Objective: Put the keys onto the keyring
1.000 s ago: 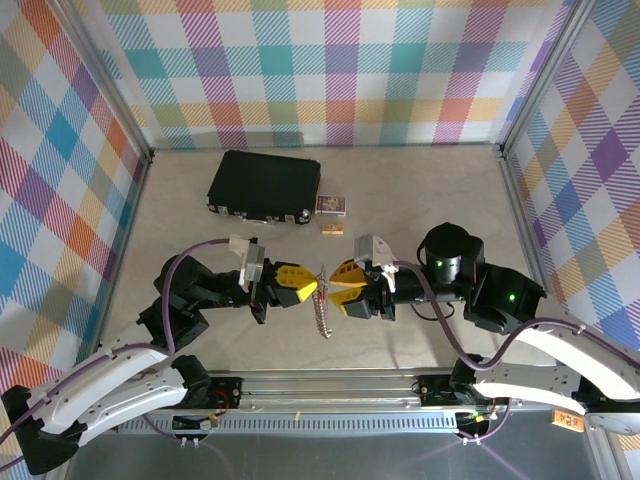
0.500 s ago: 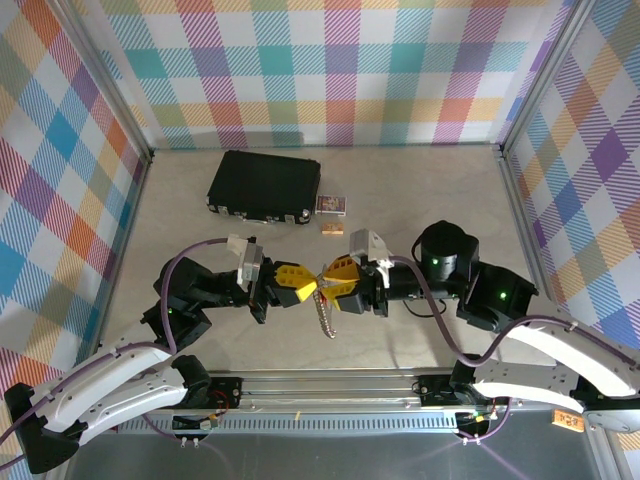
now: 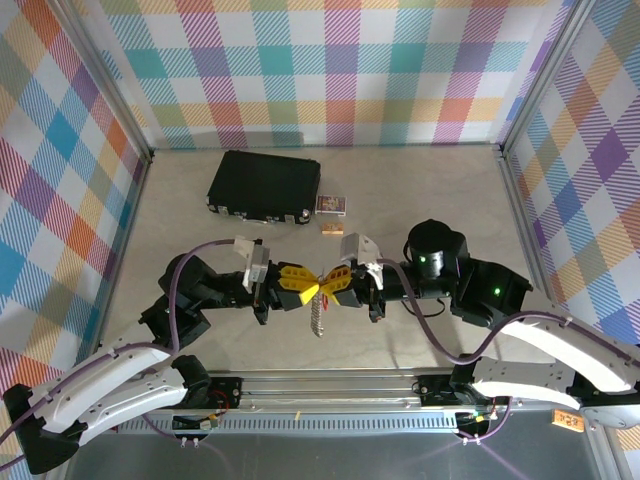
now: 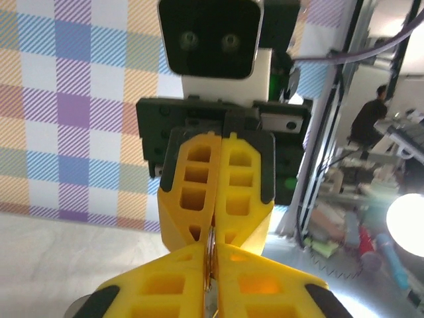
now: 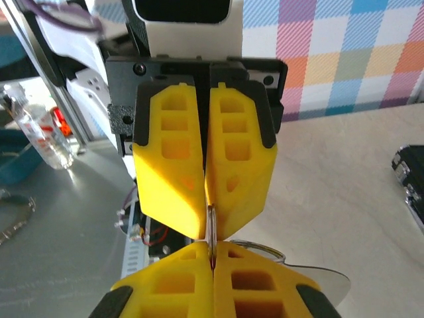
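keys (image 3: 317,318), silvery strand over mid-table, long axis running far to near edge, top end between left gripper (image 3: 308,288) and right gripper (image 3: 329,283), arms reaching inward, tip to tip, both jaw pairs pinched closed on that top loop

My left gripper (image 3: 308,288) and right gripper (image 3: 328,282) meet tip to tip above the table (image 3: 420,190), nearer its near edge, with the keys (image 3: 317,318) hanging just below the meeting point. Behind them, toward the far edge and left of centre, lies the case (image 3: 263,186); the card box (image 3: 331,205) sits at its right end, and the small block (image 3: 332,229) just in front of that box.
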You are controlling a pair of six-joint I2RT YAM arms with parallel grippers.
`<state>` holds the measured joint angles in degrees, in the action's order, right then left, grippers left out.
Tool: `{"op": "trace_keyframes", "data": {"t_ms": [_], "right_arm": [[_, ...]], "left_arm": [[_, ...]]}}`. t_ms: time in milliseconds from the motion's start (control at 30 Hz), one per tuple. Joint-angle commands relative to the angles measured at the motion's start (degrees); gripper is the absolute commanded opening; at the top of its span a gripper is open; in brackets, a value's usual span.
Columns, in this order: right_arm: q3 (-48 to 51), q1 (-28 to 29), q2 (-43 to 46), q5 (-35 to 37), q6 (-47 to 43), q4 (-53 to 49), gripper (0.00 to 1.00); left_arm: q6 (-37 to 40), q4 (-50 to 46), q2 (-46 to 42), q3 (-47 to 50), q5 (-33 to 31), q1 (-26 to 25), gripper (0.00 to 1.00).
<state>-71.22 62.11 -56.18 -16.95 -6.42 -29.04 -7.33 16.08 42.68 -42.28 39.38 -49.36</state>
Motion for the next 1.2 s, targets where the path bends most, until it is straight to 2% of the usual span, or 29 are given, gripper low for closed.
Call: {"op": "trace_keyframes", "data": {"t_ms": [0,133,333,500,600,667,833,1000,1167], "right_arm": [[-6.6,0.3,-2.3,0.7,-6.0,-9.4,0.00],[-12.0,0.3,-6.2,0.2,-8.7,-16.6,0.00],[-14.8,0.3,-8.1,-0.9,-9.8,-19.0,0.00],[-13.8,0.3,-8.1,-2.2,-9.3,-18.0,0.00],[-13.8,0.3,-8.0,-2.7,-9.2,-17.9,0.00],[-13.7,0.3,-7.9,-3.1,-9.0,-17.5,0.00],[-12.2,0.3,-6.5,-3.2,-7.4,-14.6,0.00],[-5.8,0.3,-1.3,-2.9,-3.7,-4.8,0.14],[1.3,0.3,1.5,-3.0,2.7,6.4,0.16]], "left_arm": [[6.8,-11.3,-0.2,-5.5,0.6,-0.3,0.17],[9.8,-18.6,1.7,-9.3,2.0,-0.3,0.19],[11.0,-20.7,2.9,-10.5,2.4,-0.3,0.19],[11.5,-20.4,3.5,-10.3,1.8,-0.3,0.10],[12.2,-20.7,3.6,-10.5,1.3,-0.3,0.01],[12.2,-20.0,3.6,-10.5,1.3,-0.3,0.00],[8.8,-12.7,2.6,-8.8,1.3,-0.3,0.00],[3.2,-0.3,1.1,-5.1,1.0,-0.3,0.00],[-0.8,8.9,1.4,-2.3,2.1,-0.3,0.00]]}}
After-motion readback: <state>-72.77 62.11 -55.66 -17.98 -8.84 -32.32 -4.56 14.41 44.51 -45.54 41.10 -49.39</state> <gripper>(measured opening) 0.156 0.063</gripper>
